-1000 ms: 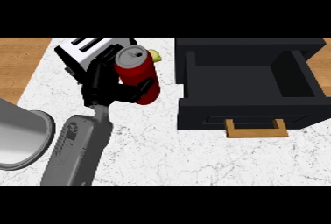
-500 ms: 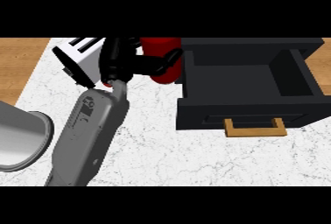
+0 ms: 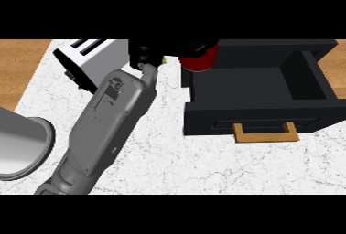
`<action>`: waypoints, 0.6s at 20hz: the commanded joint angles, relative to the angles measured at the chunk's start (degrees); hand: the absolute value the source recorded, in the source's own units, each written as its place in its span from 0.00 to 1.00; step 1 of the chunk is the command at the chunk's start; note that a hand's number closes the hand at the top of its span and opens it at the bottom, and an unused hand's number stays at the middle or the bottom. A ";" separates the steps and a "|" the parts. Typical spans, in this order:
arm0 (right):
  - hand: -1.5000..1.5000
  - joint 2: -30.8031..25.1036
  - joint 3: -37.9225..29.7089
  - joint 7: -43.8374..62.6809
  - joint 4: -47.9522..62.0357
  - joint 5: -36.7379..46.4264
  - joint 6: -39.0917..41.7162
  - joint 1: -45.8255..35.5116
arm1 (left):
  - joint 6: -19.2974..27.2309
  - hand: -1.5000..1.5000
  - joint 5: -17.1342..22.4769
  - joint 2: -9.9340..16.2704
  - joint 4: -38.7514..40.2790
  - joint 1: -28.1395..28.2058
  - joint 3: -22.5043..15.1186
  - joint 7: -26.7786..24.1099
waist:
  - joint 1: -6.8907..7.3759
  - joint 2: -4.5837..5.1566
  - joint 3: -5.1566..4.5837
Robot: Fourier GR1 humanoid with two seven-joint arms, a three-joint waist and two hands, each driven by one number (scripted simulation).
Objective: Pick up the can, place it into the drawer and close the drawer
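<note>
The red can [image 3: 201, 60] is off the counter, held at the far left edge of the open black drawer [image 3: 256, 82], partly over the drawer's left wall. My left hand [image 3: 157, 49] is shut on the can, its black fingers curled over the can's top and hiding most of it. The grey forearm [image 3: 108, 119] runs up to it from the lower left. The drawer stands pulled out, dark inside with nothing showing in it, and has a wooden handle [image 3: 265, 133] on its front. My right hand shows nowhere.
A white toaster [image 3: 88, 59] stands at the back left, just beside the forearm. A grey metal pot [image 3: 20, 146] lies at the left edge. The marble counter [image 3: 202, 169] has bare room in front of the drawer; wood shows at both far sides.
My left hand has carried the can up and to the right, from in front of the toaster to the drawer's left edge. The drawer has not moved.
</note>
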 commanded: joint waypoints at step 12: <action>0.00 0.07 0.53 0.84 -0.77 0.43 -0.02 -2.11 | 3.75 1.00 12.68 -0.01 24.20 -18.69 -3.70 -8.64 | -1.59 0.40 0.04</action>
